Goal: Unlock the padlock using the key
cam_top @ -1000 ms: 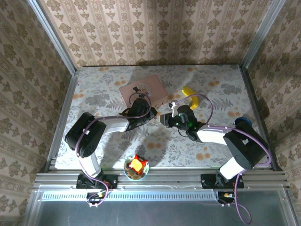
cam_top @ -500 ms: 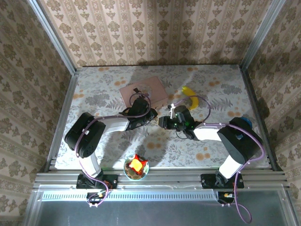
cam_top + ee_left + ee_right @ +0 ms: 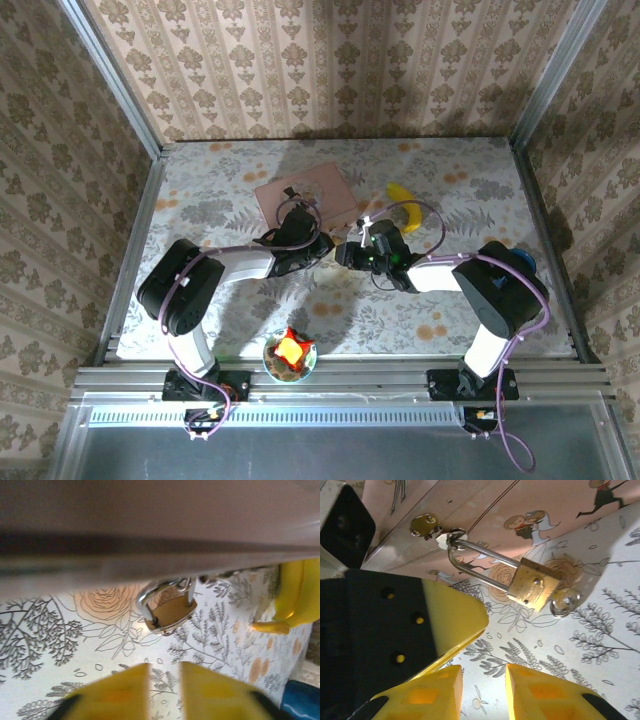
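Padlock (image 3: pixel 532 586): body looked brass, faintly brushed; shackle was glossy silvery metal.
Key (image 3: pixel 565 601): looked shiny silvery metal.
Pink box (image 3: pixel 485 510): smooth, printed, softly sheened.
Right gripper (image 3: pixel 484 677): looked matt yellow plastic.

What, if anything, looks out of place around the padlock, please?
Nothing is spilled or damaged. The padlock hangs askew from the pink box's clasp, with what looks like the key left in its base.

Face-off beside the pink box (image 3: pixel 305 192)!
Left end effector (image 3: pixel 320 243) and right end effector (image 3: pixel 344 256) close together over the bench (image 3: pixel 223 317), banana (image 3: pixel 404 208) nearby.
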{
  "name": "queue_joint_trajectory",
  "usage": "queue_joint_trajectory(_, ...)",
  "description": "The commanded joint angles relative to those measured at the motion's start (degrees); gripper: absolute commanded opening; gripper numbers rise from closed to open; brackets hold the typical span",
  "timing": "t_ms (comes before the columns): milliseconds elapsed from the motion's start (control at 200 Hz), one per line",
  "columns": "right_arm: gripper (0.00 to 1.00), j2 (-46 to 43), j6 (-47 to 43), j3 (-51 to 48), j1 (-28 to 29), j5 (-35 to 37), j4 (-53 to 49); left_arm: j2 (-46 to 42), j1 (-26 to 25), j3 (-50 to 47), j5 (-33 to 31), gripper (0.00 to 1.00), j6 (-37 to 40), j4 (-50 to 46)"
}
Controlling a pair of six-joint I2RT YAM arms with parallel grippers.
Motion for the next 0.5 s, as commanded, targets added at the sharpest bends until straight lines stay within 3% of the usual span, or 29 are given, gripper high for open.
queue_joint_trajectory(0,0.31,-3.7,-2.5,-0.8,-0.7,2.0,-3.0,-0.5,-1.0,0.2,-3.1,0.55,3.9,-3.5)
queue_joint_trajectory(255,0.36,-8.5,-5.3,0.2,-4.0,5.8,-11.4,4.0,-3.2,-0.1,-10.1,0.56,6.6,7.5)
queue_joint_trajectory(395,0.18,-6.4,-7.6,6.3,-6.7,5.6,-20.6,5.1,-3.2,-2.1,-12.3,0.55,6.8,14.5)
queue_joint_trajectory(490,0.16,-3.7,-8.4,9.1,-7.4,3.9,-21.9,5.3,-3.0,-2.2,-13.8,0.57,7.6,14.9)
